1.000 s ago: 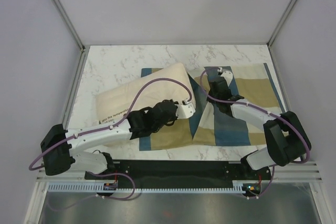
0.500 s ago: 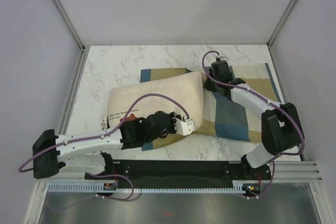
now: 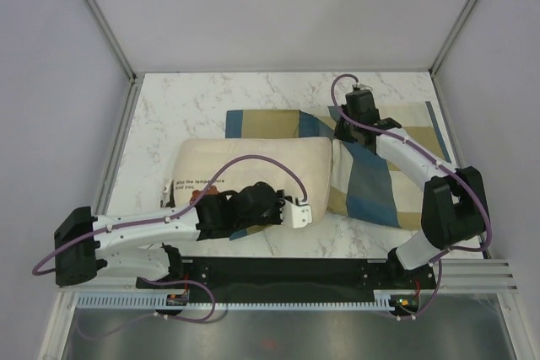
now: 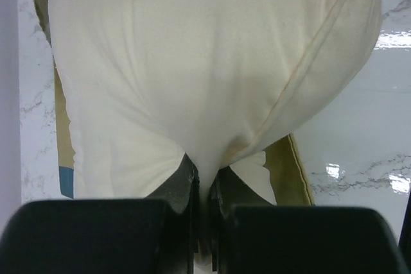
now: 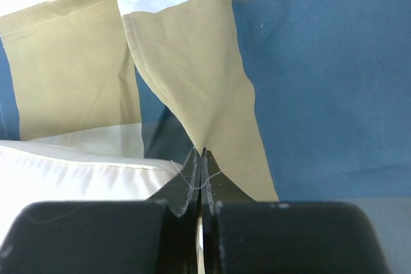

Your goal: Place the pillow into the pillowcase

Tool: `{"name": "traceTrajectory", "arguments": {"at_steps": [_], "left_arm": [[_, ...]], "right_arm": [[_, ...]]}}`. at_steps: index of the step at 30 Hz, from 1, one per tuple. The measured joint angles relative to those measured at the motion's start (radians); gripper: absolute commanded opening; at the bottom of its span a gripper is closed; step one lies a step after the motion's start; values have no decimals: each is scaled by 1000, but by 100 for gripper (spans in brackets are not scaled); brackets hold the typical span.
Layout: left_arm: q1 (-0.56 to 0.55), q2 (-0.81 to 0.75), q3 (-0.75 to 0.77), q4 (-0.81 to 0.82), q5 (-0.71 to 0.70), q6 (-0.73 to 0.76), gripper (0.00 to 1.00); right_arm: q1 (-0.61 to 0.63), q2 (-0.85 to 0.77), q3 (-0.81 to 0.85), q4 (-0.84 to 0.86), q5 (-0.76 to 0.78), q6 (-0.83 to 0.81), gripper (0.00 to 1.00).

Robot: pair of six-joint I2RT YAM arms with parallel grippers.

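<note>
A white marble-patterned table (image 3: 190, 103) sits inside pale grey walls with metal frame posts at the far corners. Bare marble lies open along the far edge and over the far-left quarter. A narrower strip runs along the near edge in front of the arms' black base rail (image 3: 278, 271).

The pillow (image 3: 245, 166) lies lengthwise left of centre, with a line of dark text near its near-left corner. Its right end butts against the checked pillowcase (image 3: 405, 137), and a blue and tan strip of that cover shows beyond the pillow's far edge. In the left wrist view tan cloth peeks out beneath the pillow on both sides. Whether the pillow's right end sits inside the opening cannot be told. The pillowcase's right edge lies close to the table's right edge.

The left gripper (image 4: 204, 181) is closed tight on a pinch of the pillow's cream fabric at its near-right corner. The right gripper (image 5: 199, 162) is clamped on a lifted tan fold of the pillowcase, just beyond the pillow's far-right corner.
</note>
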Motion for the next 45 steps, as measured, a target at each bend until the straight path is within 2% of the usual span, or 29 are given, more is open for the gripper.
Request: {"name": "traceTrajectory", "arguments": {"at_steps": [8,13,19,25,32,35,36,41,42,45], "left_arm": [[-2,62,12,-34,6,2,2],[-2,145,40,-8,-60,52,2],[43,272,147,13,-119,128,2],[92,387,290,42,-163,147,2],[93,547,315,85,-166,162,2],[97,604,302,98,-167,174,2],[100,607,300,100,-167,177,2],[117,604,300,109,-167,180,2],[120,602,300,109,-167,180,2],[124,584,300,104,-166,180,2]], "right_arm": [[-4,-22,13,-40,-24,-68,0],[-4,-66,12,-80,-101,-127,0],[0,-176,-35,-115,-158,-165,0],[1,-212,-46,-162,-186,-174,1],[1,-216,-30,-205,-228,-175,2],[1,-216,-25,-220,-243,-172,14],[1,-216,-25,-227,-244,-170,26],[1,-216,-26,-229,-227,-161,46],[1,-222,-38,-216,-219,-158,57],[2,-258,-92,-202,-191,-148,67]]}}
